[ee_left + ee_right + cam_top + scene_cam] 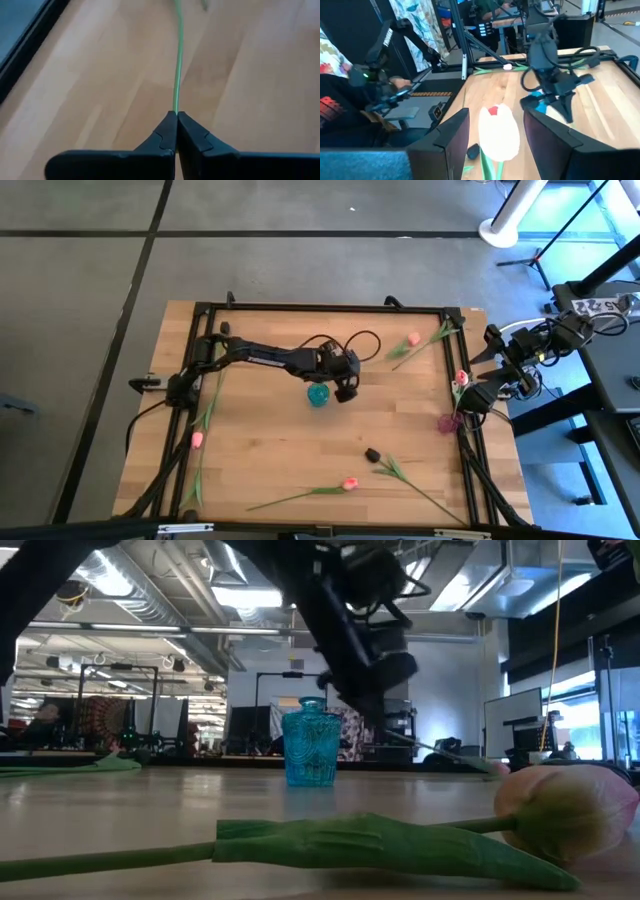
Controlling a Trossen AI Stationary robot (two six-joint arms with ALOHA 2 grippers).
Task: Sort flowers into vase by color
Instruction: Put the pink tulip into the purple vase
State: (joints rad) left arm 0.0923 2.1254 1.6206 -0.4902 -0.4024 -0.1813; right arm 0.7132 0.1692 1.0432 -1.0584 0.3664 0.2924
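blue vase beside left hand, bare wood around

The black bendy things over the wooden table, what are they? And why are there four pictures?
They are two robot arms, each ending in a two-fingered pincer. One camera looks down from above, one sits at table height, and one rides on each wrist. The left pincer, near the table's middle, is pinched shut on a thin green stem, beside a little blue vase. The right pincer, waiting at the table's right edge, holds nothing between its fingers. Pink tulips lie on the wooden table, like one near the front. A purple vase stands at the right edge.
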